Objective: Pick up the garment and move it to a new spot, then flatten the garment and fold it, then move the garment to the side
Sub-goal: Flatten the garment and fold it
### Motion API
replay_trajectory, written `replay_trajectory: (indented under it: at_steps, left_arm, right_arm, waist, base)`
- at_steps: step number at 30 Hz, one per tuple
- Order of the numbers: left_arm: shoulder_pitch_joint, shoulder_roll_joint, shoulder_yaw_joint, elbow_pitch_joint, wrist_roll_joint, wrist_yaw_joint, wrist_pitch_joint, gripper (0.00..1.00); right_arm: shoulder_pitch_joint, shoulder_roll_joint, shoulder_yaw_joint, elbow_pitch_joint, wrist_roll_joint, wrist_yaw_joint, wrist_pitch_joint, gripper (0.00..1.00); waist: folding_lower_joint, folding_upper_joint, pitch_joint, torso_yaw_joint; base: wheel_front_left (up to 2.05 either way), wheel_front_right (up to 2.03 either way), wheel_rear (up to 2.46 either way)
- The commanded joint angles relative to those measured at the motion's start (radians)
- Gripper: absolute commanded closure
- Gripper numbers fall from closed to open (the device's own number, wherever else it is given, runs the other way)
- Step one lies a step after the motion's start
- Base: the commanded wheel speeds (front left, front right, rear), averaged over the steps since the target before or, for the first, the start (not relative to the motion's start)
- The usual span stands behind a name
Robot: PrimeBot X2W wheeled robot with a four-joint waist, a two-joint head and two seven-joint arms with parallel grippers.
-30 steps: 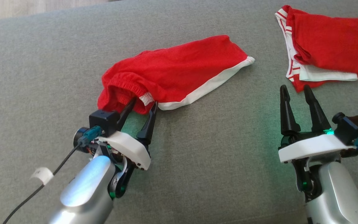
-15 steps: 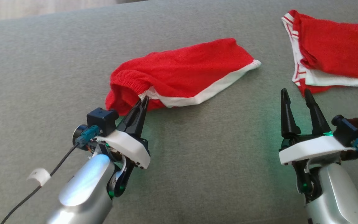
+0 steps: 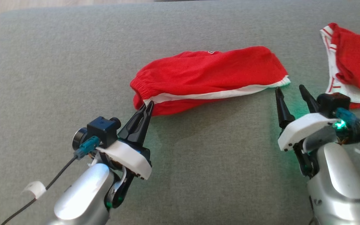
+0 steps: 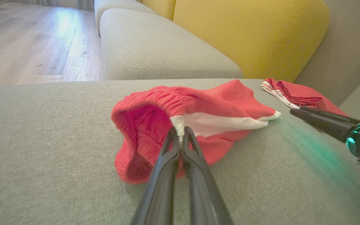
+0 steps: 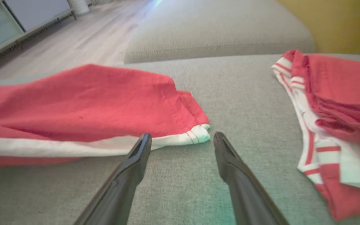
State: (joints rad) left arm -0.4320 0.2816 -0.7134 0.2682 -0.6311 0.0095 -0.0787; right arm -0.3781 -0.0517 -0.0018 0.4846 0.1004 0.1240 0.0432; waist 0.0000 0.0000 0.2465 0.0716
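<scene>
Over on the left, the left gripper (image 3: 146, 107) has its two dark fingers pinched tight on the white-trimmed edge of the waistband, at the left end of the red garment (image 3: 211, 73). That garment lies stretched across the middle of the grey sofa seat (image 3: 42, 78), its waistband gaping open and a white stripe running along its near side to the hem on the right. Just beside that hem corner, the right gripper (image 3: 290, 93) stands with its fingers spread apart and nothing between them. Further right lies a second red-and-white garment (image 3: 355, 59), folded, apart from the first.
</scene>
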Motion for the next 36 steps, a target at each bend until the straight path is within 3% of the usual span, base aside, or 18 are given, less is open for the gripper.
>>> replay_trajectory:
  at_steps: [1,13,24,25,26,27,36]
  left_arm:
    - [-0.019,0.026,0.030,-0.036,0.008,0.006,0.001,1.00]
    - [-0.021,0.021,0.017,-0.051,0.007,0.013,0.004,1.00]
    - [-0.031,0.019,0.011,-0.044,0.002,0.011,0.003,1.00]
    - [-0.031,0.019,0.011,-0.043,0.001,0.011,0.003,1.00]
    - [-0.031,0.020,0.011,-0.041,0.000,0.012,0.002,1.00]
    - [-0.031,0.020,0.011,-0.040,-0.001,0.012,0.002,1.00]
    - [-0.018,0.056,0.030,-0.032,0.004,0.033,-0.021,1.00]
  right_arm:
    - [-0.032,0.000,0.019,-0.008,-0.024,0.007,0.005,0.00]
    - [-0.170,-0.030,-0.003,0.171,-0.170,0.007,-0.007,0.00]
    - [-0.230,-0.032,0.002,0.282,-0.190,0.007,-0.035,0.00]
    - [-0.233,-0.031,0.003,0.292,-0.188,0.007,-0.037,0.29]
    - [-0.236,-0.030,0.007,0.302,-0.186,0.007,-0.040,0.80]
    - [-0.239,-0.030,0.013,0.309,-0.184,0.007,-0.045,1.00]
    - [-0.223,-0.024,0.089,0.278,-0.111,0.007,-0.115,1.00]
  waist:
    - [0.0000,0.0000,0.007,0.009]
    - [0.0000,0.0000,0.032,0.029]
    - [0.0000,0.0000,0.039,0.039]
    - [0.0000,0.0000,0.039,0.039]
    - [0.0000,0.0000,0.039,0.039]
    - [0.0000,0.0000,0.038,0.038]
    - [0.0000,0.0000,-0.012,-0.005]
  base:
    - [0.00,0.00,0.00]
    - [0.00,0.00,0.00]
    - [0.00,0.00,0.00]
    - [0.00,0.00,0.00]
    - [0.00,0.00,0.00]
    - [0.00,0.00,0.00]
    - [0.00,0.00,0.00]
